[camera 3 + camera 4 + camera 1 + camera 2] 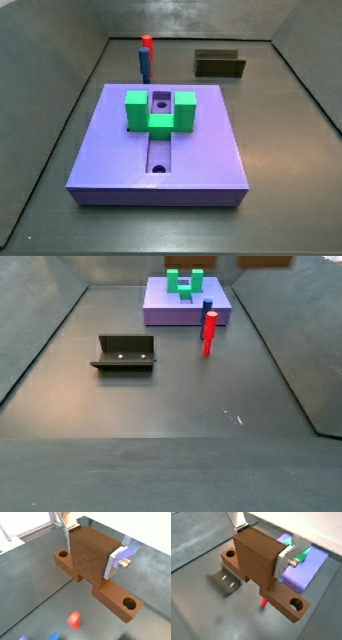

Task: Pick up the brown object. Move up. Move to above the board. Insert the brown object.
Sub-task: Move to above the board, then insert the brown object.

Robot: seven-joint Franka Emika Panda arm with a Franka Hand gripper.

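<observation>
My gripper (92,549) is shut on the brown object (90,567), an orange-brown bar with a thick cross part and a round hole near each end. The silver fingers (117,562) clamp the thick part from both sides, and the bar hangs high above the floor. Both wrist views show this grip (261,547). The lavender board (201,140) with its groove carries the green U-shaped block (160,110). In a wrist view the board (308,572) lies below and beside the held bar (258,562). In a side view a brown edge (263,260) shows at the top border.
A blue peg and a red peg stand on the floor near the board (187,306). The dark fixture (124,353) stands apart from it and also shows in a wrist view (224,581). Grey walls enclose the floor.
</observation>
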